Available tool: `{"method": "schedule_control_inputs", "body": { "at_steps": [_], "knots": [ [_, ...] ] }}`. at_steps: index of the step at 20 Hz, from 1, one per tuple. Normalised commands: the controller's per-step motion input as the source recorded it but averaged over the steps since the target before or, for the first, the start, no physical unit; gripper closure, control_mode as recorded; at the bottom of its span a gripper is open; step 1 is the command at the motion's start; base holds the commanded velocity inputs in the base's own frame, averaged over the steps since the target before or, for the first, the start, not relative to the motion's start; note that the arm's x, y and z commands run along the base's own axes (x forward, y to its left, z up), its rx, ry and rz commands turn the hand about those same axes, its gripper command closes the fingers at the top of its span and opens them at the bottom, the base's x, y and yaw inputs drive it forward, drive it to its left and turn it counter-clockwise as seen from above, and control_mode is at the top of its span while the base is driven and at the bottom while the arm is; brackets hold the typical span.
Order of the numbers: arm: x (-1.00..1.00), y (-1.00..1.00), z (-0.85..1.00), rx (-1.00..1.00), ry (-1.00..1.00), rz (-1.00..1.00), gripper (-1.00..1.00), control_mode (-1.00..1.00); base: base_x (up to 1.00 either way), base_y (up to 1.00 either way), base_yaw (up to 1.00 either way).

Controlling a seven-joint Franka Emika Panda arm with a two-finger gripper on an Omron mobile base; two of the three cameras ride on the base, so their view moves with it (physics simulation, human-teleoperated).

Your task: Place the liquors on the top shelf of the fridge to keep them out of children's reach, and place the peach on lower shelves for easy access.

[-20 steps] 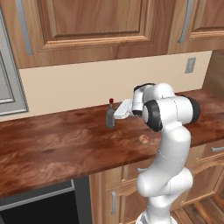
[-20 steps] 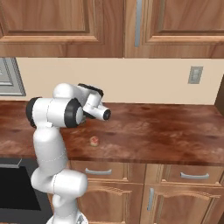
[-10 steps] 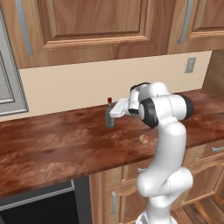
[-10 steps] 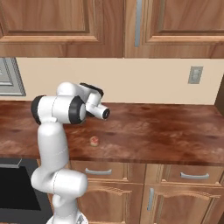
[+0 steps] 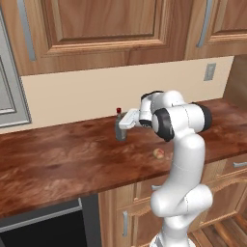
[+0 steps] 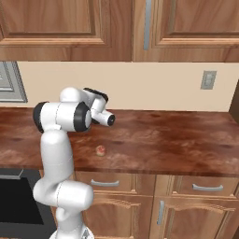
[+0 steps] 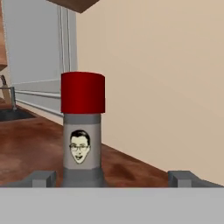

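Bottle (image 7: 82,131) dead ahead of the claw (image 7: 111,177) in hand view: dark grey glass, red cap, pale label w/ a cartoon face in glasses, no readable text or brand. Bottle stands upright on the brown counter (image 5: 58,164), near the beige back wall. Claw is spread wide, nothing pinched; left fingertip (image 7: 41,178) sits just left of the bottle base, right one well off to the right, so bottle is nearer the left finger, and touching or not can't be told. Bottle bottom is hidden behind the grey gripper body in hand view. From left base view the bottle (image 5: 120,126) is partly covered by the white hand, only cap and lower body show; claw (image 5: 126,120) itself is hard to make out there. Peach (image 5: 158,153) lies on the counter, toward the front edge, well apart from the bottle; also seen in right base view (image 6: 99,150), tiny, detail blurred. Counter has open room to the right of the peach up to the wall outlet (image 6: 207,80). Wood cabinets (image 6: 116,23) hang above. Grey fridge side (image 5: 9,82) is cut off at left edge.
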Motion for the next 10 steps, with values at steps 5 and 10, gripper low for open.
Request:
{"method": "schedule_control_inputs", "body": {
  "at_steps": [5, 10],
  "knots": [
    [-0.02, 0.0, 0.0, 0.0, 0.0, 0.0, -1.0, -1.0, 0.0, 0.0, 0.0],
    [0.0, 0.01, 0.0, 0.0, 0.01, 0.0, -1.0, -1.0, 0.0, 0.0, 0.0]
  ]
}}
